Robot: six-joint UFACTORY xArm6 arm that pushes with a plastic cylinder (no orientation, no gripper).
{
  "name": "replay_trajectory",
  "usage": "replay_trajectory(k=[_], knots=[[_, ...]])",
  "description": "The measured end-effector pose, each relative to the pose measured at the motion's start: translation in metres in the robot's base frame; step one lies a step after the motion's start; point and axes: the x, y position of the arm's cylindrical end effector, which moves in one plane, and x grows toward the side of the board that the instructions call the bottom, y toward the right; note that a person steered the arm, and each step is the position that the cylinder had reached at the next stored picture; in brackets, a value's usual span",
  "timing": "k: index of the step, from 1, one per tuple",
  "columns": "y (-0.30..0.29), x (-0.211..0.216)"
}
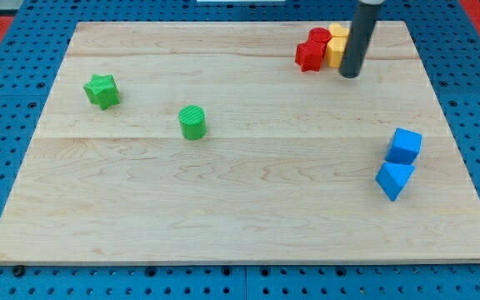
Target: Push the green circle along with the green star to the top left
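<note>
Pale wooden board (240, 192) on a blue pegboard bench; my tip (351, 75) at upper right, far from both green blocks.

Green circle (192, 122) sits left of centre; green star (102, 91) lies at the frame's left, up and to the left of it, the two well apart. No pincer here, only a bare rod: nothing held, tip just beside the yellow blocks (337, 43) and red blocks (312, 48) clustered at the upper right. Blue cube (404, 146) and blue triangle (393, 180) touch at the right edge. Risks, as I judge them: leaving toward the greens could clip the red-yellow cluster; an off-centre push may roll the circle past the star; the star could slip off the board's left edge. Red flooring shows at the top corners.
</note>
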Motion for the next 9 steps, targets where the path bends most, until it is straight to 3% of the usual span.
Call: replay_trajectory(k=[2,3,4,7,9], knots=[[0.005,0.043],[-0.064,0.106],[-0.151,0.125],[-0.282,0.082],[-0.333,0.085]])
